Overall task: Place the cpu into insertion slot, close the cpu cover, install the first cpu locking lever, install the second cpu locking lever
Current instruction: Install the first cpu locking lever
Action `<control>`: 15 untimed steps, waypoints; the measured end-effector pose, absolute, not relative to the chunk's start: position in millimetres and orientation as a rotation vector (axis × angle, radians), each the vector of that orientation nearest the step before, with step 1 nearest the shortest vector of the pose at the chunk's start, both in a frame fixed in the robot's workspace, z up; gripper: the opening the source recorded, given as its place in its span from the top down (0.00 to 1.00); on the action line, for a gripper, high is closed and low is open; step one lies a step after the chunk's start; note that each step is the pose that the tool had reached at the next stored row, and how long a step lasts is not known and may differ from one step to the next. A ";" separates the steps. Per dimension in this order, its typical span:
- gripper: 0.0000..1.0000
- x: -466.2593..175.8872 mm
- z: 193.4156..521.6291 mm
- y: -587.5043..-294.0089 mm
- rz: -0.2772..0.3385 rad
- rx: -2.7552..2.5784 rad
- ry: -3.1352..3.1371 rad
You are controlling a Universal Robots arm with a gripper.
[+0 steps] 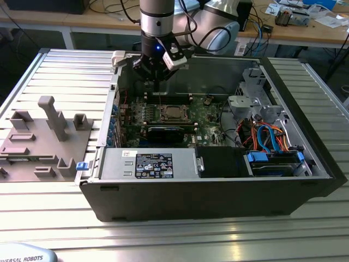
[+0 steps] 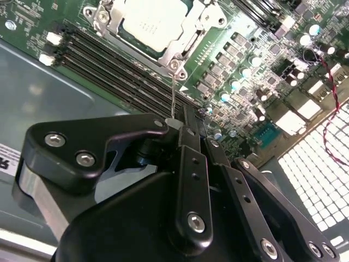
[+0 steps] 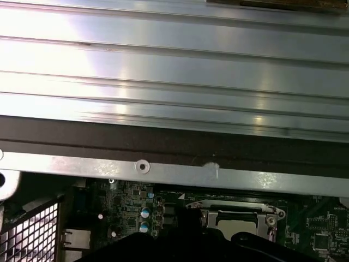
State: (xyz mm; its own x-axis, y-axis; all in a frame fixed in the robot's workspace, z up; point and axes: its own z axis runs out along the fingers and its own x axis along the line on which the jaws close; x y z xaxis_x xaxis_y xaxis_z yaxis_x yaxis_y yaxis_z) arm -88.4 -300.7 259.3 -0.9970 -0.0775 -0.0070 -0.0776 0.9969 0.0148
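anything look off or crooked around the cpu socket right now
Nothing stands out. The cpu sits flat and square in the insertion slot, with the cpu cover down around it. The end effector hangs above the board, its closed fingertips on the end of a cpu locking lever.

My ribbed aluminium tabletop carries an open black computer case across its middle and a grey moulded fixture block near one side edge.
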 end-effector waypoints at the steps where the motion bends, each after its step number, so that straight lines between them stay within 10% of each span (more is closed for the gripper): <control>1: 0.89 -85.9 259.2 -300.7 0.024 -0.122 3.133; 15: 0.89 -59.2 259.0 -300.6 0.024 -0.122 3.133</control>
State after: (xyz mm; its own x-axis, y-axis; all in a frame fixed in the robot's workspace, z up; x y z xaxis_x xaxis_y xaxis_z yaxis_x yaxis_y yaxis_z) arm -59.2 -300.6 259.0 -0.9970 -0.0776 -0.0071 -0.0777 0.9969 0.0148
